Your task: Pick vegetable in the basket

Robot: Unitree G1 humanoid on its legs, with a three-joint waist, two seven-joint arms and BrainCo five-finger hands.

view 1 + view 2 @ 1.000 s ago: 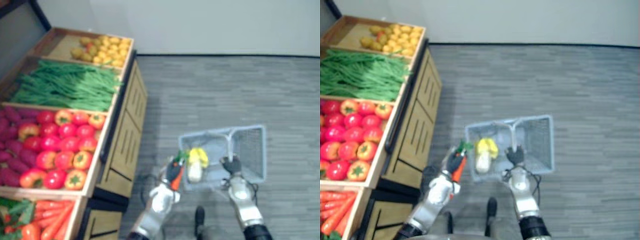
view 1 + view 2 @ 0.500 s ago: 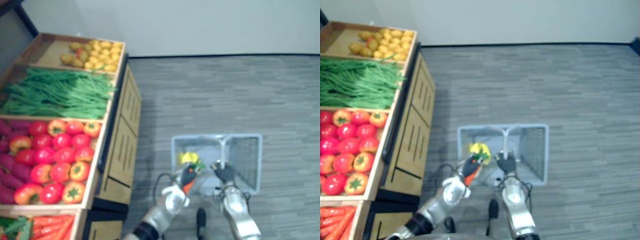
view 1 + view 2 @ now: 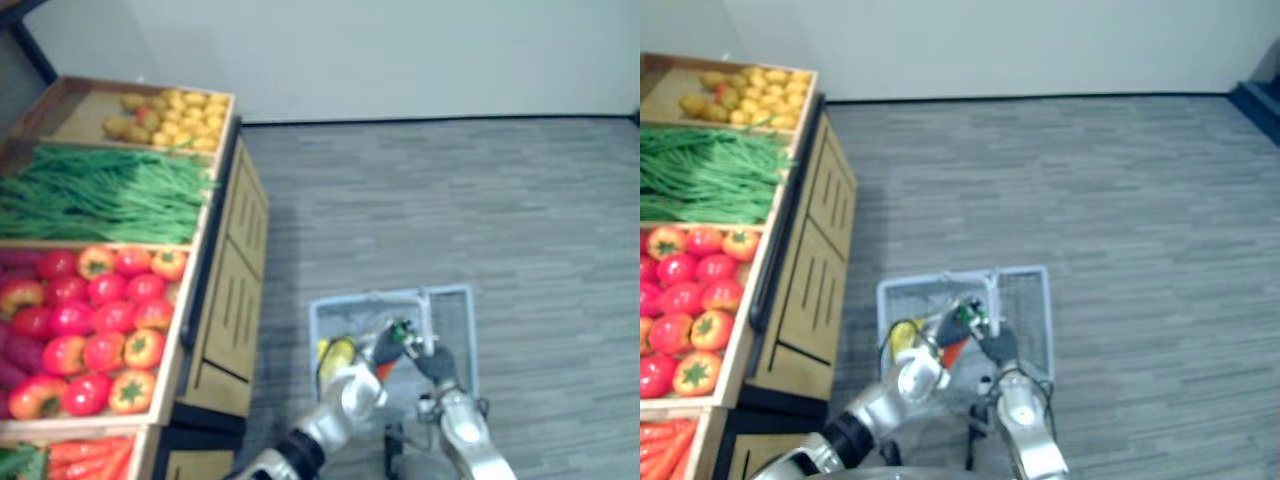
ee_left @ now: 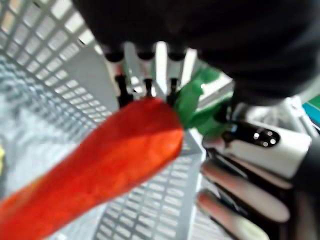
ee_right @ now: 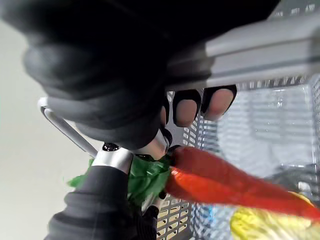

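Observation:
A grey wire basket [image 3: 380,298] hangs over the floor, and my right hand [image 3: 437,365] is shut on its handle [image 5: 260,47]. My left hand [image 3: 358,385] reaches over the basket's middle. Its fingers [image 4: 147,75] stand straight in the left wrist view. An orange carrot [image 4: 100,170] with a green top lies at their tips, slanting down into the basket [image 3: 910,283]. The carrot [image 5: 225,180] also shows in the right wrist view, next to the left hand's wrist. A yellow and white Chinese cabbage lies in the basket's left part.
A wooden stand on the left holds crates of yellow potatoes [image 3: 170,108], green beans [image 3: 100,190], red and orange tomatoes [image 3: 90,320] and carrots [image 3: 70,455]. Grey plank floor [image 3: 480,210] spreads to the right, up to a pale wall.
The camera has shifted. My left hand has carried the carrot rightward from beside the basket to over it, and its fingers have straightened. The right hand keeps hold of the handle.

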